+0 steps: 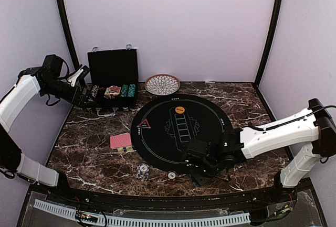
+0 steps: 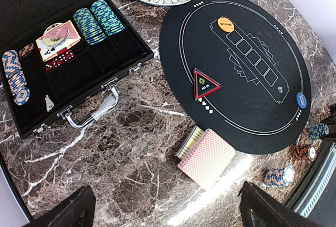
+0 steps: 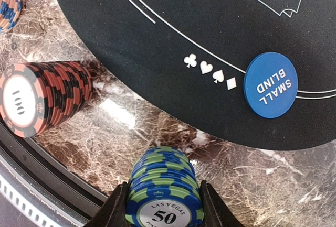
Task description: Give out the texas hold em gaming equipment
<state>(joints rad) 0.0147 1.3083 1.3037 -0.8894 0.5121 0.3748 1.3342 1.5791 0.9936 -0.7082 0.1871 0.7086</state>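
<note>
Fingers (image 2: 63, 211) of the left gripper (image 1: 85, 95) are standing wide apart and holding nothing, hovering high with the open black case (image 2: 79, 75) ahead of them to the left. Inside the case, four rows of poker chips (image 2: 98, 21) are sitting, as far as I can tell, plus one small card pack (image 2: 58, 39). Just ahead of these fingers, one red-backed deck (image 2: 207, 156) is lying on the marble. Farther ahead to the right, the round black mat (image 2: 178, 49) is carrying one red triangle marker (image 2: 206, 84), one orange button (image 2: 226, 24) and one blue button (image 2: 303, 99).

Over at the right, the right gripper (image 3: 164, 187) is holding its fingers (image 3: 113, 214) narrow, pressing both sides of a green-and-blue chip stack (image 3: 164, 206) just off the mat's near edge. Left of those fingers one red stack (image 3: 44, 98) is standing, and beyond it one blue-and-orange stack (image 3: 8, 7), making three stacks out in all.

Markers and deck are looking dealt out, and only one seat is getting chips. Most chips are sitting in the case, so the task is looking partway done.
</note>
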